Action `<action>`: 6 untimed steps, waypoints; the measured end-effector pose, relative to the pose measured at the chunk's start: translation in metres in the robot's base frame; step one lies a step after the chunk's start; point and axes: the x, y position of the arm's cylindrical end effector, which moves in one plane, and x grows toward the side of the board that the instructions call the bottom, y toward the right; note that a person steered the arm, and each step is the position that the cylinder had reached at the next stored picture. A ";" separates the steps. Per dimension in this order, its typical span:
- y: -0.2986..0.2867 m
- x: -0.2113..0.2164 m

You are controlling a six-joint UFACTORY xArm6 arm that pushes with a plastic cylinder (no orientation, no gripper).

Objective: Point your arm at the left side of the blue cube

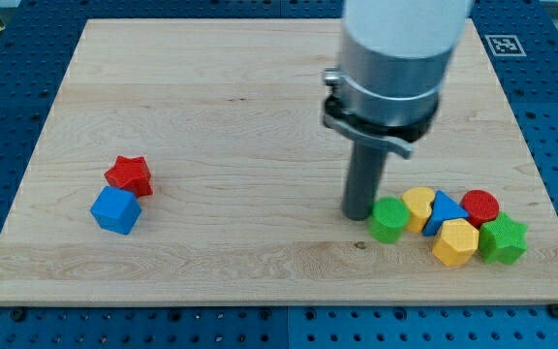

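The blue cube [115, 210] lies at the view's lower left on the wooden board [211, 116]. A red star [129, 175] touches its upper right side. My tip [357, 214] rests on the board far to the view's right of the cube. It sits just left of a green cylinder [388, 220], close to touching it. The rod hangs from the grey arm body [395, 58] at the view's top.
A cluster lies right of my tip: a yellow block [418, 206], a blue triangle [446, 210], a red cylinder [480, 206], a yellow hexagon [455, 242] and a green star [503, 239]. Blue perforated table surrounds the board.
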 end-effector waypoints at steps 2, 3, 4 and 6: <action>-0.001 0.008; -0.053 0.043; -0.120 0.077; -0.312 0.075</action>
